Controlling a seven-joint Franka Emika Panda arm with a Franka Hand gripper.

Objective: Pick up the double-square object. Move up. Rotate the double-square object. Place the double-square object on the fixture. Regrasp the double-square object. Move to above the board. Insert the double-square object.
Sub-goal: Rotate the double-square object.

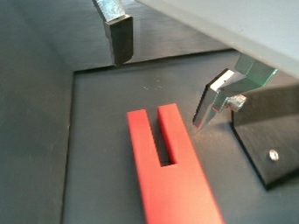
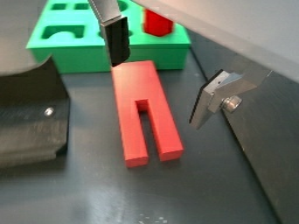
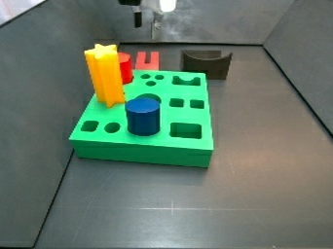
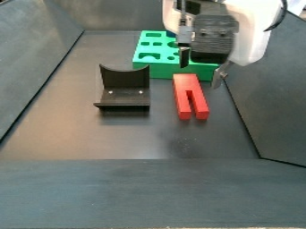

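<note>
The tool (image 2: pixel 158 72) has two flat silver plate fingers (image 2: pixel 212 94) with dark pads, under a white-and-black housing (image 4: pixel 223 34).

Wrist views look down past the pincer (image 2: pixel 158 74); side views face oppositely

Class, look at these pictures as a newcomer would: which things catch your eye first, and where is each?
The long red double-square object lies flat on the dark floor, directly under the open tool. Behind it sits the green board, carrying a tall yellow peg and a blue cylinder. The dark fixture stands beside the red piece.
</note>
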